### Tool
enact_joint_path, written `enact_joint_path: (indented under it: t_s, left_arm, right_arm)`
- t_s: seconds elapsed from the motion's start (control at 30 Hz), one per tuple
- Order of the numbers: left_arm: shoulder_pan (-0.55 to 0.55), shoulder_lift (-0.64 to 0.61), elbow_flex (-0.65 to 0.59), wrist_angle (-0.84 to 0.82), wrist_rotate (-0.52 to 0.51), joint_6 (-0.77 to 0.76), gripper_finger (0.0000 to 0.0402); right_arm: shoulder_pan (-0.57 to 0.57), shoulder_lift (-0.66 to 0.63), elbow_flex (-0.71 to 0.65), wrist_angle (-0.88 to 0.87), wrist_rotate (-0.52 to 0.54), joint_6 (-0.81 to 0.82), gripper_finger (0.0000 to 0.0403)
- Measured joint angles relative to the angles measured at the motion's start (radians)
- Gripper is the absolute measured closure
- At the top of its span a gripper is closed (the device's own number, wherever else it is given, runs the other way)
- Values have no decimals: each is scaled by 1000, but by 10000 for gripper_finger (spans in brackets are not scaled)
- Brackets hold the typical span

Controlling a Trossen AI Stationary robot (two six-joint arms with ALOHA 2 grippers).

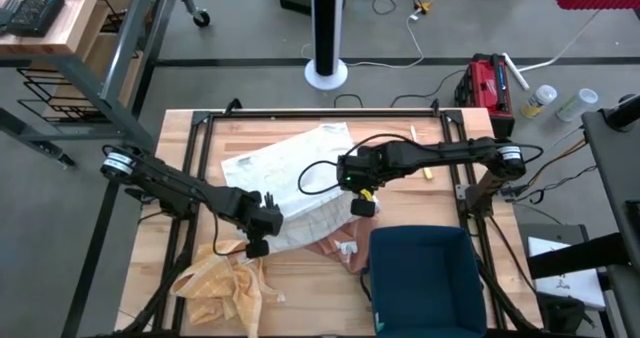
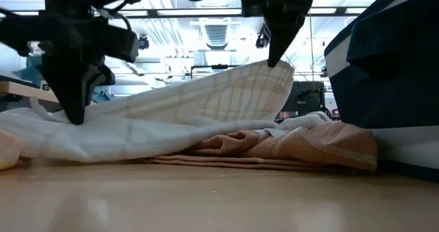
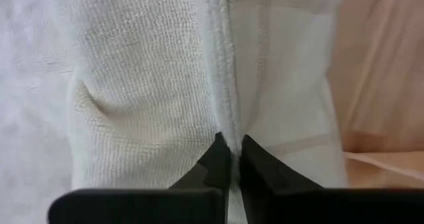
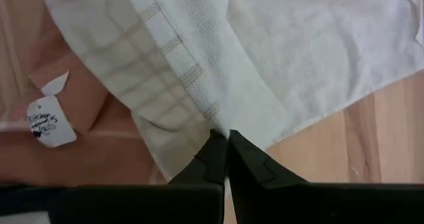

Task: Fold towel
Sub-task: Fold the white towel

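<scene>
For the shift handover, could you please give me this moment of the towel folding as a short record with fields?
towel in work: white towel, spread on the table, near edge lifted
left gripper: shut on the white towel's edge
right gripper: shut on the white towel's edge, held higher in the low view
under the towel: peach cloth with a white tag
other cloths: crumpled yellow cloth
nearby: dark blue bin
fold: not yet done
</scene>
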Motion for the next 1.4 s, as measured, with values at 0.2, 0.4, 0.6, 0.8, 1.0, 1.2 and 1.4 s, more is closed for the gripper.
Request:
enact_joint_path:
  t_s: [0.2,0.4,0.6,0.8,1.0,1.2,1.4]
  left_arm:
    - [-1,-49,3,-3,10,-64,386]
    - [-1,-50,2,16,10,-87,357]
    - [-2,-30,1,34,11,-71,318]
    - [-7,-29,-3,28,15,-46,327]
    - [-8,-29,-3,27,16,-21,392]
    - [-8,-30,-3,-9,16,-24,395]
    - [-14,-44,-2,-81,7,-48,394]
  right_arm:
    - [5,-20,0,-12,2,-34,403]
    - [21,-22,0,-14,5,-31,403]
    - [28,-16,-7,7,7,-12,403]
    - [28,1,-10,11,12,-11,403]
    - [28,3,-10,14,34,-11,403]
    - [29,3,-10,15,34,-14,403]
    - [29,2,-10,12,75,-18,403]
